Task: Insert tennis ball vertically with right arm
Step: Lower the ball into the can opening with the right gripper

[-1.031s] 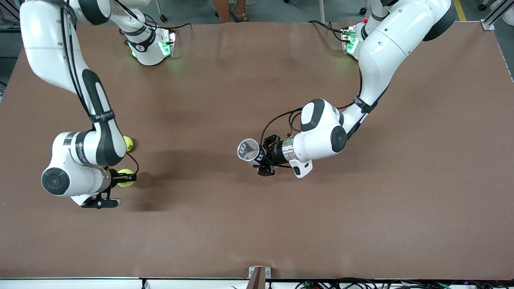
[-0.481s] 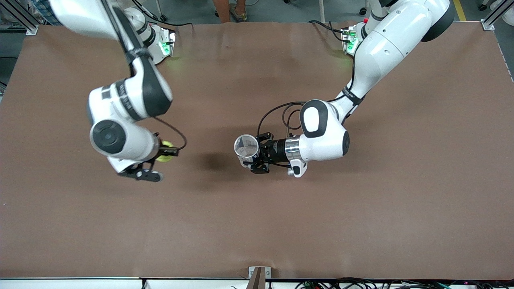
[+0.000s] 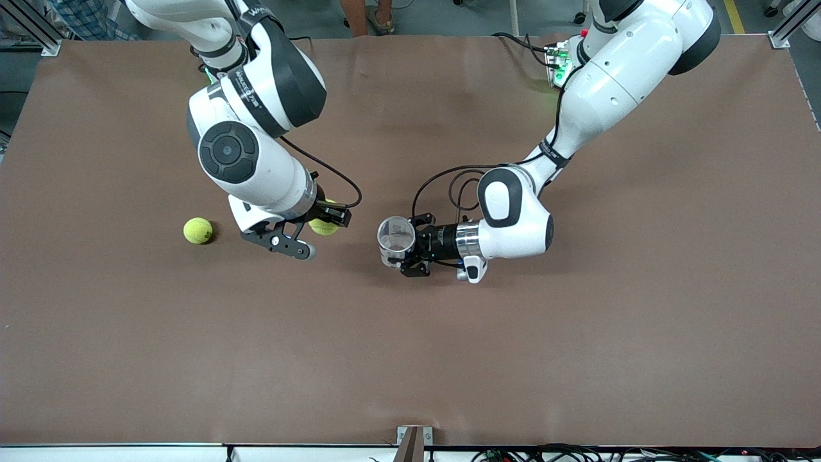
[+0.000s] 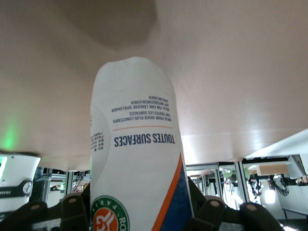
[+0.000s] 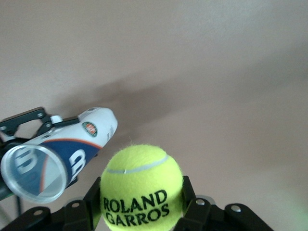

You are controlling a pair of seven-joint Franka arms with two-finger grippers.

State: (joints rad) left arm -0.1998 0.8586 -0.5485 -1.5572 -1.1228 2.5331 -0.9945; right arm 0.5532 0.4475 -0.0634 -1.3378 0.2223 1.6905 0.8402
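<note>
My right gripper [image 3: 328, 220] is shut on a yellow tennis ball [image 3: 324, 226], printed ROLAND GARROS in the right wrist view [image 5: 140, 185], and holds it above the middle of the table. My left gripper [image 3: 412, 251] is shut on a clear ball can [image 3: 396, 239] with a white, blue and orange label [image 4: 137, 159]. The can's open mouth faces up toward the front camera. The can also shows in the right wrist view [image 5: 53, 154], close beside the ball. A short gap separates ball and can mouth.
A second yellow tennis ball [image 3: 197, 230] lies on the brown table [image 3: 577, 333] toward the right arm's end. Both arms' bases stand along the table's edge farthest from the front camera.
My right arm has lifted the ball and carried it from the right arm's end toward the can. My left gripper turned the can's mouth more upward. The second ball has come into view.
</note>
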